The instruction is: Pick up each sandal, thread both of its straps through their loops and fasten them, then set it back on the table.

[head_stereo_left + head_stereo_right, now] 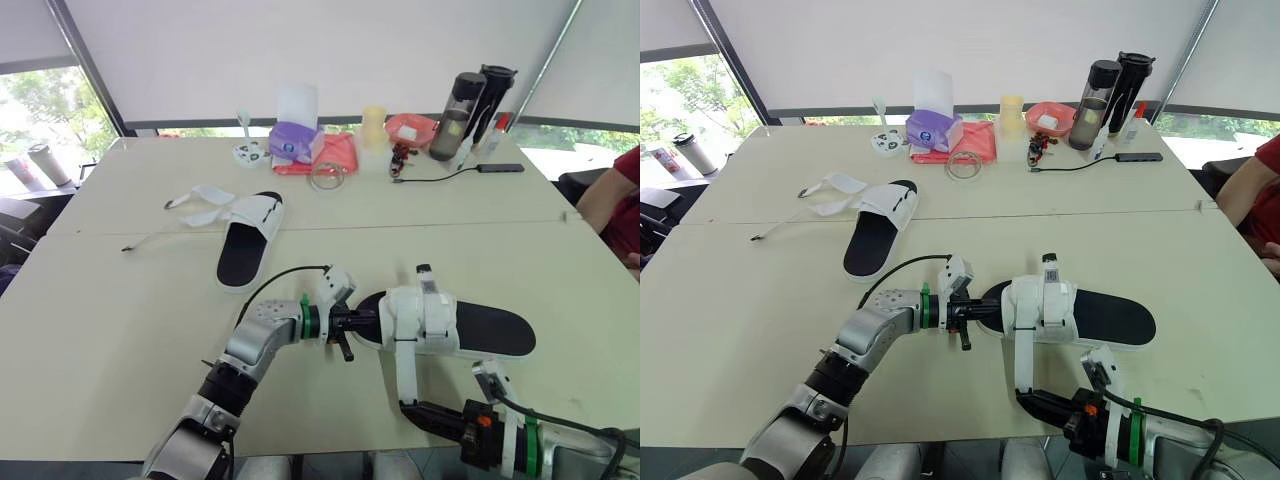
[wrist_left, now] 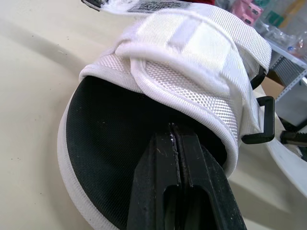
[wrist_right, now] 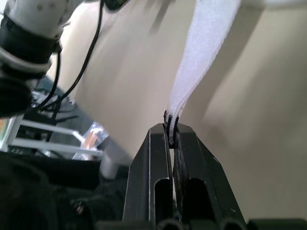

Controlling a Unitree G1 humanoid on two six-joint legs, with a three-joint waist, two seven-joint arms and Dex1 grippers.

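Note:
A white sandal with a black footbed (image 1: 470, 328) lies near the table's front edge. My left gripper (image 1: 357, 325) is shut over its toe end, the fingers (image 2: 158, 163) resting on the black footbed by the front strap (image 2: 201, 52). One long white strap (image 1: 403, 365) trails from this sandal toward the table edge. My right gripper (image 3: 170, 128) is shut on that strap's tip. A black plastic loop (image 2: 265, 120) sticks out at the sandal's side. The second sandal (image 1: 248, 238) lies farther back on the left, its two straps (image 1: 200, 205) spread open on the table.
Along the back edge stand a purple tissue box (image 1: 295, 140), a red cloth (image 1: 335, 155), a tape ring (image 1: 328, 175), a yellow cup (image 1: 373, 125), two dark bottles (image 1: 470, 105) and a black cable (image 1: 440, 178). A person's arm (image 1: 612, 200) rests at the right edge.

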